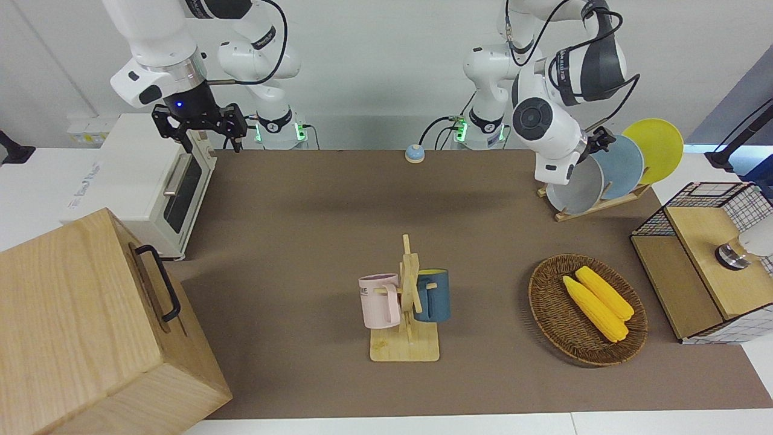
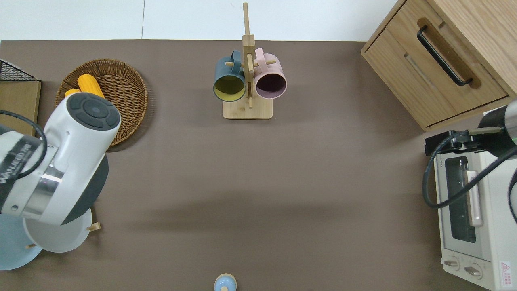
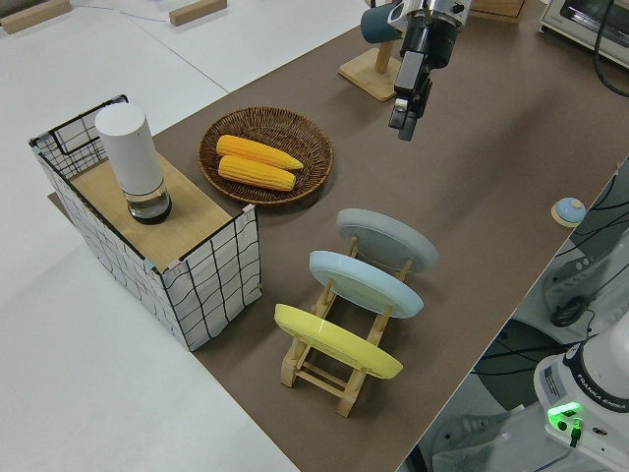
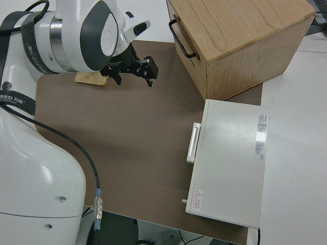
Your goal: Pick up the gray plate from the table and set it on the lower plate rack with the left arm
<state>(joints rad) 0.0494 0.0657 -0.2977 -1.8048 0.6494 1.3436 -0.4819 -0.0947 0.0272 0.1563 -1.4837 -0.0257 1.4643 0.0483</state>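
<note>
The gray plate (image 1: 577,190) (image 3: 388,241) stands on edge in the lowest slot of the light-wood plate rack (image 1: 595,206) (image 3: 316,370), the slot farthest from the table's end. In the overhead view the left arm covers part of the gray plate (image 2: 60,239). A sky-blue plate (image 1: 622,166) and a yellow plate (image 1: 659,148) fill the higher slots. My left gripper (image 3: 403,120) (image 1: 601,142) hangs in the air over the rack, open and holding nothing. My right gripper (image 1: 199,130) (image 4: 135,74) is parked, open and empty.
A mug stand (image 1: 406,302) with a pink and a dark blue mug stands mid-table. A wicker basket (image 1: 546,302) of corn and a wire crate (image 1: 694,199) lie toward the left arm's end. A toaster oven (image 1: 139,181) and a wooden drawer box (image 1: 78,326) sit toward the right arm's end.
</note>
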